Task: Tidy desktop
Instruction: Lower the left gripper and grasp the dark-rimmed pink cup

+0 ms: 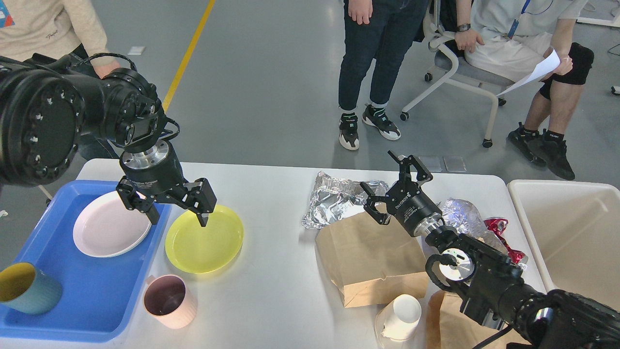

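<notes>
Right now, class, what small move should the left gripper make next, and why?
Probably lower the left gripper and close on the yellow plate's near rim: its open fingers straddle that rim, and the plate sits on the desktop beside the blue tray.

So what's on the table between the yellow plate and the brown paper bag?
Nothing: the head view shows bare white desktop between the yellow plate and the paper bag.

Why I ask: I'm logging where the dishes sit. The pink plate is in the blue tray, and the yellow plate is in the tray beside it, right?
Not quite. The pink plate does lie in the blue tray, but the yellow plate is not in it: it sits on the white desktop, just right of the tray's edge. The head view shows this, with the open left pincer above the plate's near-tray rim.
</notes>
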